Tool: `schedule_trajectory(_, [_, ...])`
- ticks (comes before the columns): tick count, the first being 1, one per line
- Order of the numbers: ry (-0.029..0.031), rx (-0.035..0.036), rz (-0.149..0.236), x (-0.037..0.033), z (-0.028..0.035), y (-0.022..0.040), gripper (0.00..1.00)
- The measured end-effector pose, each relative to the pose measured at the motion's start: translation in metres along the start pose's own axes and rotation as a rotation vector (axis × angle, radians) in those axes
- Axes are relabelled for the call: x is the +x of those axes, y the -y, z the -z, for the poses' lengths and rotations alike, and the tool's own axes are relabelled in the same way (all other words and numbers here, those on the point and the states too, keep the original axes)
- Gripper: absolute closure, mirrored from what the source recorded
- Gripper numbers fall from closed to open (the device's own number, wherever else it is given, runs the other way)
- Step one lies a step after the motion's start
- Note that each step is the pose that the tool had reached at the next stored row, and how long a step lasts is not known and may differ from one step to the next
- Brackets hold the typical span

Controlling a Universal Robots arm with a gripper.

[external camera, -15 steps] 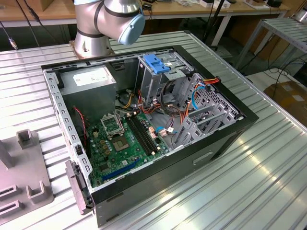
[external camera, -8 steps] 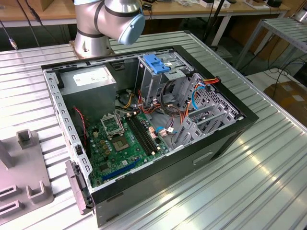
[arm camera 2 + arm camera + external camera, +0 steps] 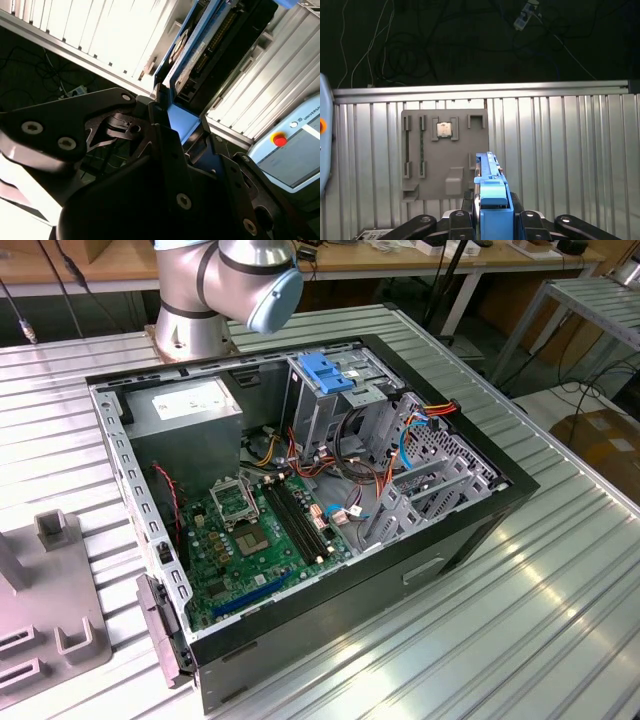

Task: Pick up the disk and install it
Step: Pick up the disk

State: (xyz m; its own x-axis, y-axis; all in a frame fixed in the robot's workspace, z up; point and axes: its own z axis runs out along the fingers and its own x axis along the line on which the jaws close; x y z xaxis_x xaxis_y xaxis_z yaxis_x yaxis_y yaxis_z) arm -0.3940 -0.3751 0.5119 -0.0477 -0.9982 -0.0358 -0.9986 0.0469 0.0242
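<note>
My gripper (image 3: 491, 214) is shut on the disk (image 3: 490, 176), which I see edge-on in the first wrist view as a blue-railed slab standing up between the black fingers (image 3: 463, 216). In the second wrist view the disk (image 3: 220, 40) shows its dark casing, connector pins and blue side rails, reaching away from the gripper (image 3: 178, 121), which clamps its blue end. It hangs above the ribbed metal table (image 3: 560, 150). In the exterior view the arm (image 3: 235, 280) stands behind the open computer case (image 3: 300, 490).
Inside the case are a metal drive cage with a blue handle (image 3: 326, 374), a grey power-supply box (image 3: 186, 406), the green motherboard (image 3: 250, 530) and loose cables (image 3: 420, 420). A grey fixture plate (image 3: 445, 160) lies on the table below the gripper. A teach pendant (image 3: 295, 150) sits nearby.
</note>
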Motion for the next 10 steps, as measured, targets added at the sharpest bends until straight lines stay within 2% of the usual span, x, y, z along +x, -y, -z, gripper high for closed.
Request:
schedule_trajectory(5, [0.0,0.0,0.0,-0.0002,0.0001,0.0043,0.63])
schedule_trajectory(10, [0.0,0.0001,0.0,-0.0005,0.0002,0.0111,0.63])
